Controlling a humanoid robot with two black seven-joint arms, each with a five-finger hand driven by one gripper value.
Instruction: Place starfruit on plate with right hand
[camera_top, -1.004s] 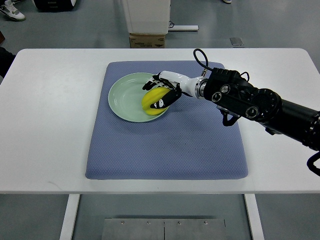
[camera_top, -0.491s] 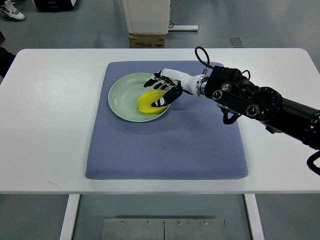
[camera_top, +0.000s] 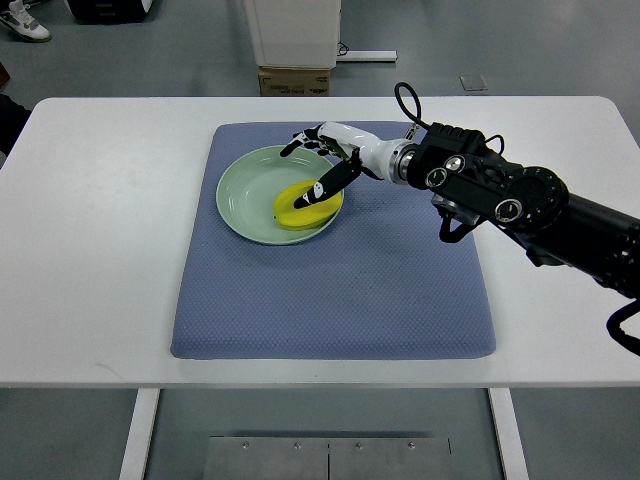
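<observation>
A yellow starfruit (camera_top: 300, 208) lies on the right side of a pale green plate (camera_top: 248, 195), which sits on a blue-grey mat (camera_top: 330, 290). My right hand (camera_top: 318, 160) comes in from the right edge and hovers just above the starfruit. Its fingers are spread and hold nothing. One dark fingertip (camera_top: 307, 197) is over the fruit's top. The left arm is out of view.
The mat lies on a white table (camera_top: 90, 260). A cardboard box (camera_top: 294, 80) and a white cabinet base stand on the floor beyond the table's far edge. A person's shoe (camera_top: 22, 22) shows at the top left.
The right hand lowered the starfruit onto the plate, let it go and opened its fingers, lifting slightly up and back. The fruit now rests on the plate.
</observation>
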